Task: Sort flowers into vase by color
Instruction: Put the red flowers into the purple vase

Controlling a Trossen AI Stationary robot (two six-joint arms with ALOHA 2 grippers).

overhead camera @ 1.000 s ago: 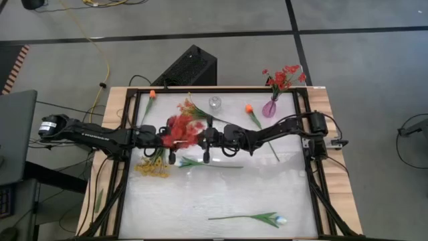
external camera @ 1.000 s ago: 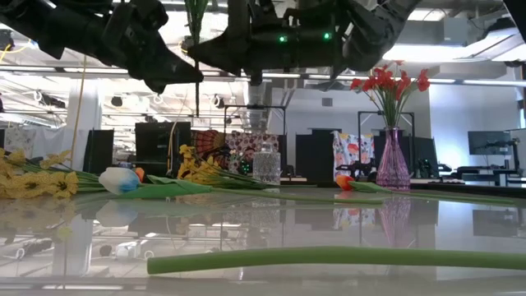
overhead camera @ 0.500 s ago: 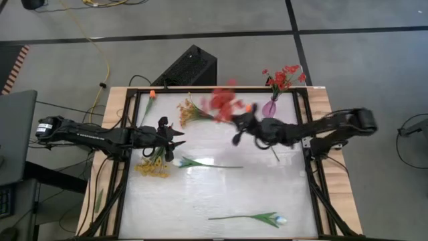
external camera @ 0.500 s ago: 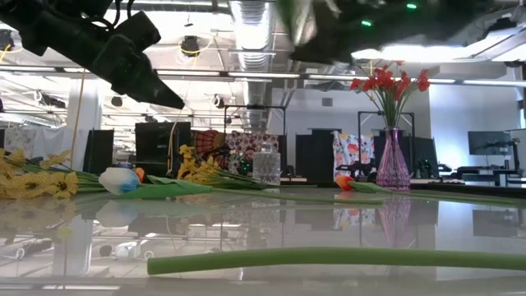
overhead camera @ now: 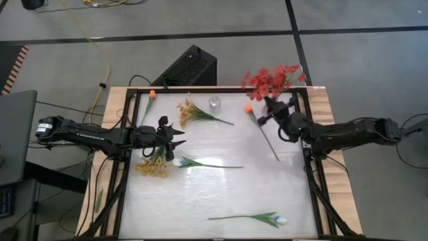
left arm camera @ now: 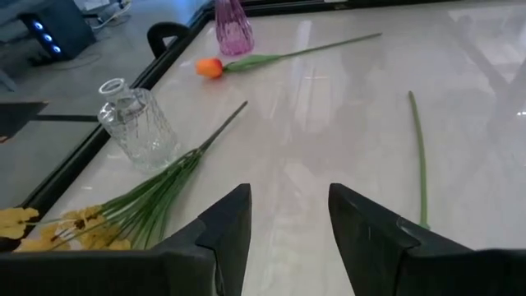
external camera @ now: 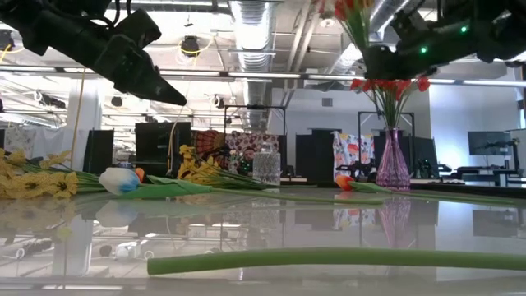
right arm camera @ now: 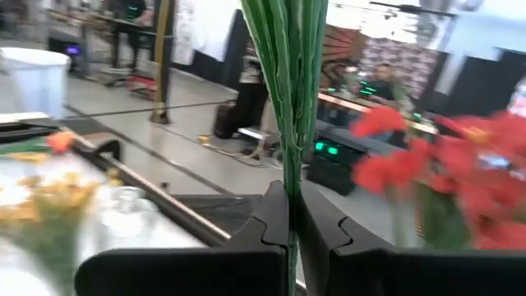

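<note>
Now the right gripper (right arm camera: 289,215), by the pink vase (external camera: 393,163) at the far right corner, pinches the red flowers (overhead camera: 262,82) upright, stems down, blooms up. Left gripper (left arm camera: 288,215) hovers spread mid-left.

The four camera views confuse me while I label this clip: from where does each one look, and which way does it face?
High view: overhead, straight down; both arms, table.
Low view: table height, level across; both arms enter from above.
Left wrist view: past the open left gripper toward the clear vase.
Right wrist view: past the right gripper, shut on the red flower bunch.
Shared: the purple vase also shows in the left wrist view.
</note>
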